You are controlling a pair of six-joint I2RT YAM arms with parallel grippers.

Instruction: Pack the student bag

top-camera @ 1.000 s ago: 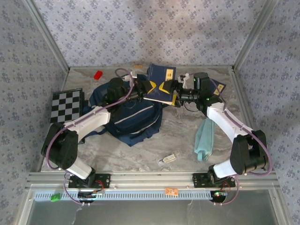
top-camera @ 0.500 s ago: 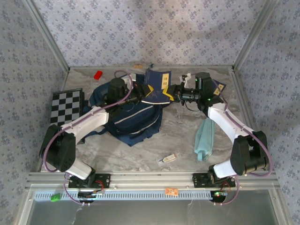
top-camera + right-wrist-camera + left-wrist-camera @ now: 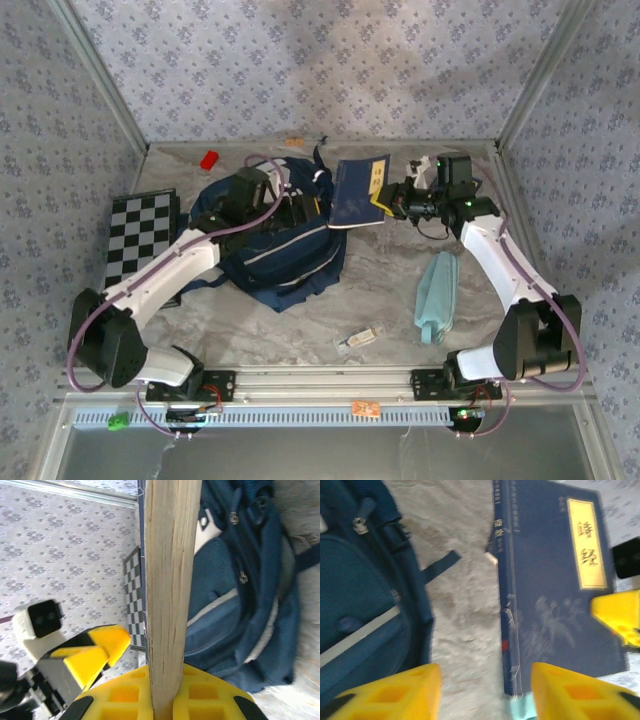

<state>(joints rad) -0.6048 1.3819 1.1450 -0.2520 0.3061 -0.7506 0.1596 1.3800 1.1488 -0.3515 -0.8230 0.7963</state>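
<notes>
Book (image 3: 358,190) clamped in right gripper (image 3: 387,199), just beside student bag (image 3: 285,255); we log left gripper (image 3: 485,682) jaws wide apart near its spine.

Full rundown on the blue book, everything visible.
The blue book has a navy cover with a yellow title label in Chinese characters, faint pale artwork and cream page edges. It is closed, clamped at one edge between the right gripper's yellow fingers, just right of the student bag. The open left gripper is apart from it. Whether it touches the table is unclear.
</notes>
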